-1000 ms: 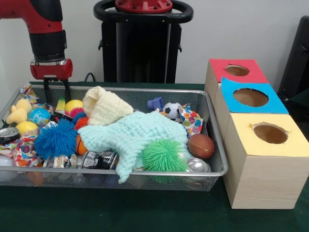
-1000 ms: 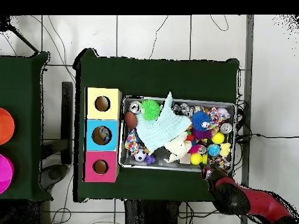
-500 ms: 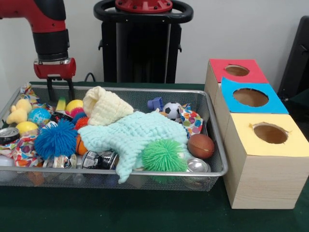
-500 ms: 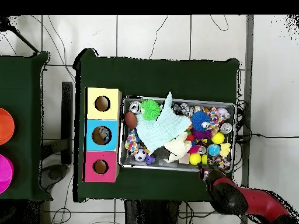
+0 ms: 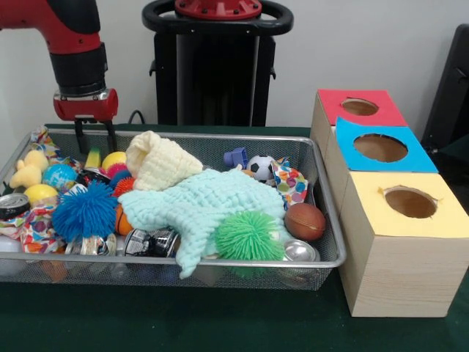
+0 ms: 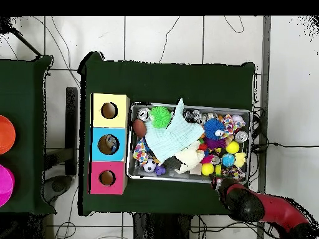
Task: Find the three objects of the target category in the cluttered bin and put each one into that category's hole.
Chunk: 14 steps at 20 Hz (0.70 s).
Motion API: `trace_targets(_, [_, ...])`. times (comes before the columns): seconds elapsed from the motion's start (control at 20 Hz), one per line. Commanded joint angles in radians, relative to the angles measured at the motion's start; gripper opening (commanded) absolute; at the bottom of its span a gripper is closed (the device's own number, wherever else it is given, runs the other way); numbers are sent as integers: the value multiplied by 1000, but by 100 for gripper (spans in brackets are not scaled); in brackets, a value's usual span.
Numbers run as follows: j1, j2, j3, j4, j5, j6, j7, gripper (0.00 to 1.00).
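Note:
The wire mesh bin (image 5: 220,261) is full of clutter: a mint knitted cloth (image 5: 205,202), a cream knitted cloth (image 5: 156,161), a green spiky ball (image 5: 249,236), a blue spiky ball (image 5: 84,210), a brown ball (image 5: 305,221), a soccer ball (image 5: 260,167), a yellow ball (image 5: 111,160) and cans (image 5: 150,242). My gripper (image 5: 95,143) hangs open and empty over the bin's far left corner, just above the toys. In the overhead view it (image 6: 218,181) is at the bin's (image 6: 187,104) lower right edge. The red-topped box's hole (image 5: 359,107) is farthest back on the right, also seen from overhead (image 6: 107,178).
A blue-topped box (image 5: 379,148) and a yellow-topped box (image 5: 410,202) stand in a row with the red one, right of the bin. A yellow duck (image 5: 29,169), a globe ball (image 5: 58,177) and a can (image 5: 13,205) lie at the bin's left end. The black pedestal (image 5: 216,66) stands behind.
My gripper has shifted slightly right in the front view, staying over the bin's far left corner. Nothing in the bin has moved.

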State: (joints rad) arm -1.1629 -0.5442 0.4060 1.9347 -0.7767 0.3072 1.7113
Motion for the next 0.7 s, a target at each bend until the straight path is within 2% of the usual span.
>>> trace_targets(0.05, [80,38,84,-154,86,187,-58,100])
trace_targets(0.3, [132,-1,66,-122,82,145,7,100])
trace_targets(0.7, [198,-77,32,10,76,74,85,100])
